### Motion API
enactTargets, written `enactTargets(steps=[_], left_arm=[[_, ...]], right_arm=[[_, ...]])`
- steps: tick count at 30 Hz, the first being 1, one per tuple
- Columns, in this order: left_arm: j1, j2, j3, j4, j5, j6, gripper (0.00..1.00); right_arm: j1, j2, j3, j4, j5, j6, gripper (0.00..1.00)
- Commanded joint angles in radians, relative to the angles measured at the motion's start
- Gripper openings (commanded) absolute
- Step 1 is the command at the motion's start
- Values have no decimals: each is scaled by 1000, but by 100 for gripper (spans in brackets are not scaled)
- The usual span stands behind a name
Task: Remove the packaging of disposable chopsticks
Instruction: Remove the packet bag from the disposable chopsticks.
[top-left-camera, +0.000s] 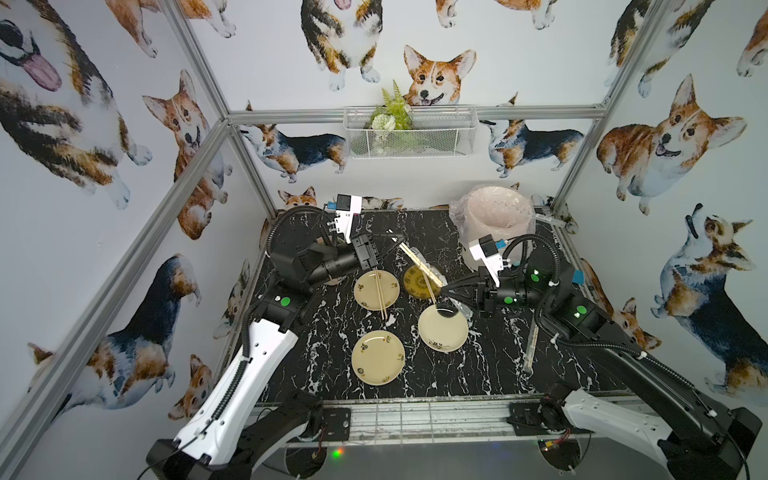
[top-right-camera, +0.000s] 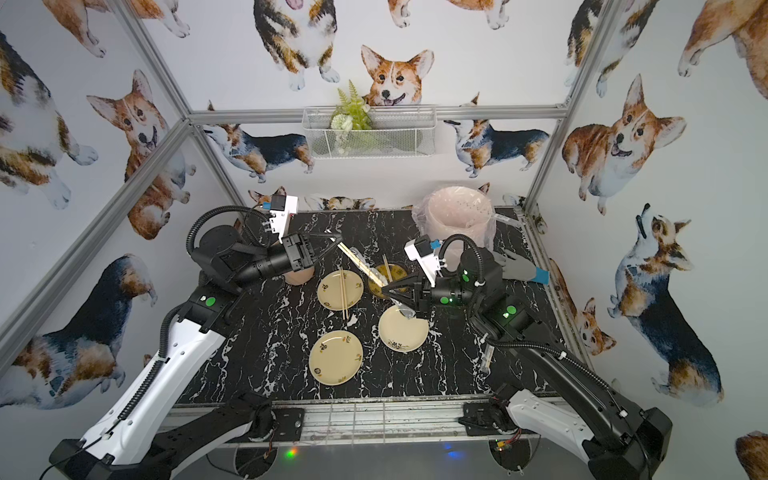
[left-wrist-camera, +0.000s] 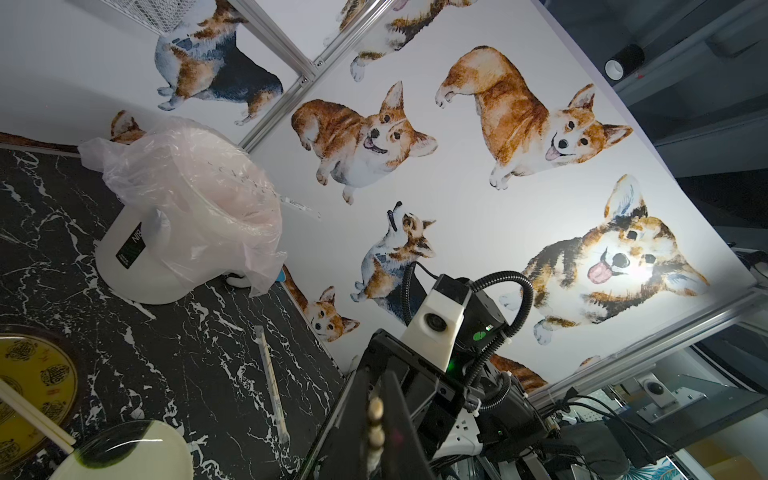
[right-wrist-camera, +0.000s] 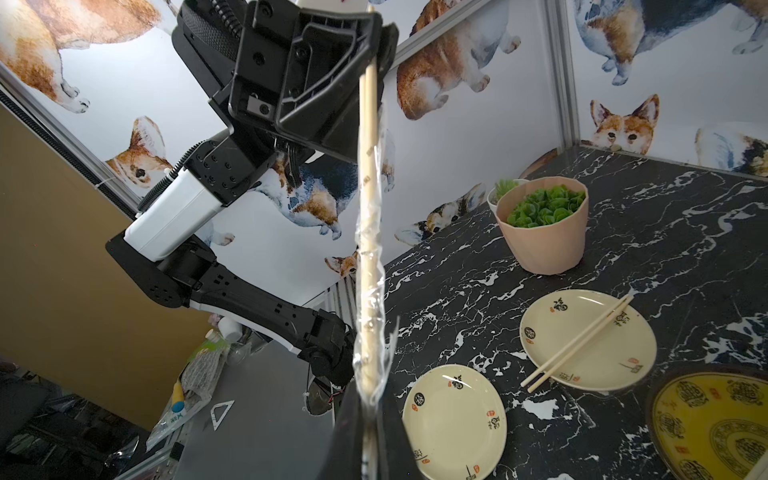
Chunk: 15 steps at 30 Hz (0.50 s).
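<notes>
Aloft, left gripper (top-left-camera: 401, 238) pinches bare chopsticks (top-left-camera: 409, 252), right gripper (top-left-camera: 444, 291) their packaging (right-wrist-camera: 369, 299); four plates (top-left-camera: 378, 357); open tabletop (top-left-camera: 457, 374) along front edge.

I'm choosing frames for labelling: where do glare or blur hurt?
Left wrist view: a hotspot washes out the wall; the left claw is close and soft. Right wrist view: the packaging glints; the right claw blurs. Top views: even light.

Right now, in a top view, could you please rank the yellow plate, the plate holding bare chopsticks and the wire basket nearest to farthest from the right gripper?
1. yellow plate, beside the right gripper
2. plate holding bare chopsticks, toward the left arm
3. wire basket, on the back wall
</notes>
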Motion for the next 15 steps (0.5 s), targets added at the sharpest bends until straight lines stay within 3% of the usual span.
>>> enactTargets(steps=[1,10,15], left_arm=[[50,-20,55,199,-191,13,0],[97,-15,107,214,-207,10,0],[104,-12,104,231,-199,0,0]], right_arm=[[-1,-6,-7,-275,-69,-48,0],[-2,-28,-32,-291,-52,-41,0],[-1,-38,-3,-312,18,-46,0]])
